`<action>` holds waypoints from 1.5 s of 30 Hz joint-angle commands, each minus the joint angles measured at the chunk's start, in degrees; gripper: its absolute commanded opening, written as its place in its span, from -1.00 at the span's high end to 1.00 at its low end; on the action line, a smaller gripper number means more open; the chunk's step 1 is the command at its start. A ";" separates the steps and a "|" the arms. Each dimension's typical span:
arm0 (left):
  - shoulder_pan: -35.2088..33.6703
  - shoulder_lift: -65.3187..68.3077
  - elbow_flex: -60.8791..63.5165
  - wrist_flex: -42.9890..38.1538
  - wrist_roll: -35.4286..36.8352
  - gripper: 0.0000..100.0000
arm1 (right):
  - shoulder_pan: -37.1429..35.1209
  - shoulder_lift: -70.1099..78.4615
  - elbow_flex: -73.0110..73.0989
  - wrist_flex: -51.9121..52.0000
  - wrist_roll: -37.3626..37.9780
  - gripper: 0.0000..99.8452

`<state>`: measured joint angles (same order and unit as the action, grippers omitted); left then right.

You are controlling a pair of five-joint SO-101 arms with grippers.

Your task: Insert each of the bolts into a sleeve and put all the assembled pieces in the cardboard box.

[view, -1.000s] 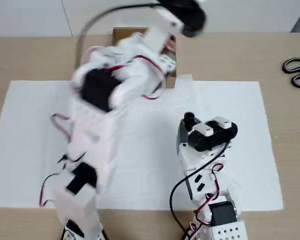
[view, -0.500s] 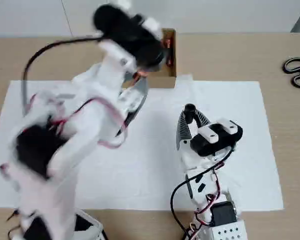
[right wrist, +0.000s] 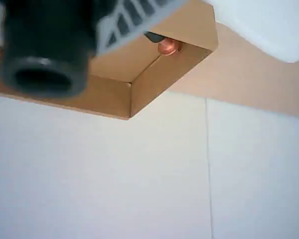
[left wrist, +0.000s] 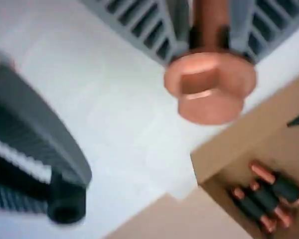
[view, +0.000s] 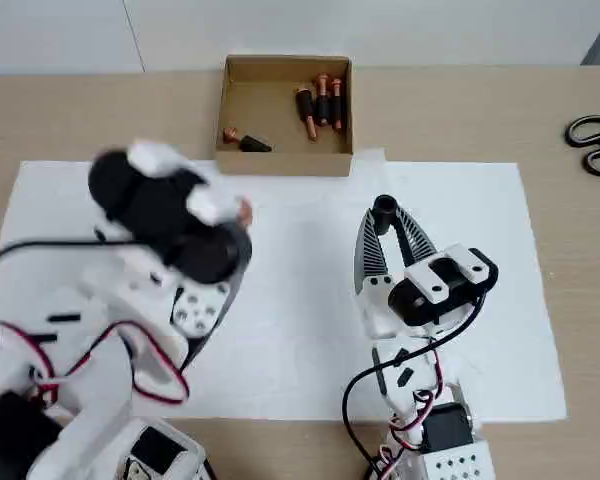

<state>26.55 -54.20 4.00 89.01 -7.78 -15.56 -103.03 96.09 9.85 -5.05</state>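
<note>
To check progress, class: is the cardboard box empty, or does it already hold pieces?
Not empty: the cardboard box holds three bolt-and-sleeve pieces by one wall and a fourth piece lying apart.

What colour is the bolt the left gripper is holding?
Copper-orange; the bolt shows best in the left wrist view.

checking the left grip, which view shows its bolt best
Left wrist view: the bolt sits close up, head toward the camera, shank in the left gripper. The high view catches a bit of its copper head beside the arm. The right wrist view faces the sleeve and box.
</note>
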 commanded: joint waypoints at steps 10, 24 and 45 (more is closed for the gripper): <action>1.85 -21.10 34.15 -38.86 -23.91 0.99 | -0.31 -0.75 0.35 -1.54 0.44 0.99; 3.16 -10.64 39.60 -77.80 2.73 0.99 | -0.31 -0.57 0.35 -1.45 0.35 0.99; 3.34 10.20 15.78 -51.96 34.29 0.99 | -8.22 -0.92 0.35 -6.11 0.62 0.99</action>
<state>29.54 -44.18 22.64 36.70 26.24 -23.56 -103.03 96.09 8.26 -5.05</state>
